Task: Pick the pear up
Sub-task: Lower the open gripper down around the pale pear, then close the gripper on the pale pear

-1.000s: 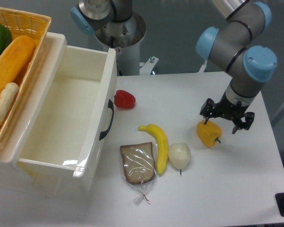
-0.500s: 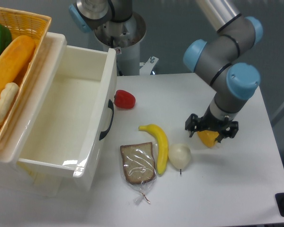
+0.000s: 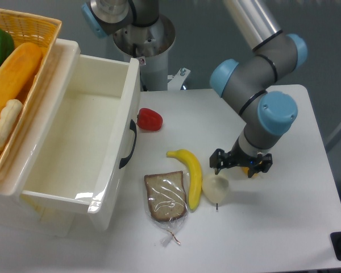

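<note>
Here the tool [image 3: 236,165] hangs spread, empty, beside the smooth, rounded pear [image 3: 215,187].

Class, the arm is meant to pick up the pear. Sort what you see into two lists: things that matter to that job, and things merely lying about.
Part of the job:
- pear
- gripper, above and just right of the pear

Lying about:
- banana, touching the pear's left side
- wrapped bread slice
- red pepper
- yellow pepper, mostly hidden behind the gripper
- white bin
- wicker basket
</note>
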`<action>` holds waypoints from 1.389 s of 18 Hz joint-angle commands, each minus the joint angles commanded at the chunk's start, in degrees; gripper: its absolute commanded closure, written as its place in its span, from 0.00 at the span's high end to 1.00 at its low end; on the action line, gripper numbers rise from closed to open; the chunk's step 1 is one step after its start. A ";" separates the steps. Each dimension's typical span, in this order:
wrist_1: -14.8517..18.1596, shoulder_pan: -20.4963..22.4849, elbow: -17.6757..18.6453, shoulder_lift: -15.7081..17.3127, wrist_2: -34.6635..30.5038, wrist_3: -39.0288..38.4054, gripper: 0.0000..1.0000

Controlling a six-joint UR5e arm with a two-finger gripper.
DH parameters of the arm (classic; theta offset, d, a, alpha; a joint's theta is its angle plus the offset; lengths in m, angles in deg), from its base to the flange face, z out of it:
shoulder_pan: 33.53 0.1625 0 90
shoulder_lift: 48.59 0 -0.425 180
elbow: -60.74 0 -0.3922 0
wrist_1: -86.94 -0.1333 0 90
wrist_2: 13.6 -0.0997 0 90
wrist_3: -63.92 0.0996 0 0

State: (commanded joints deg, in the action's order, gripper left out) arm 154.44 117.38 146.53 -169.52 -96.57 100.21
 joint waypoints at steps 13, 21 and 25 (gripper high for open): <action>-0.35 -1.58 0.00 -2.55 -0.26 -0.79 1.00; -0.35 -1.93 0.00 -3.25 -1.22 -0.62 1.00; -0.35 -1.93 -0.17 -3.34 -1.49 -0.18 0.95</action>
State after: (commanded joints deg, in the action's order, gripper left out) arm 154.09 115.45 146.35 -172.86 -98.06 100.04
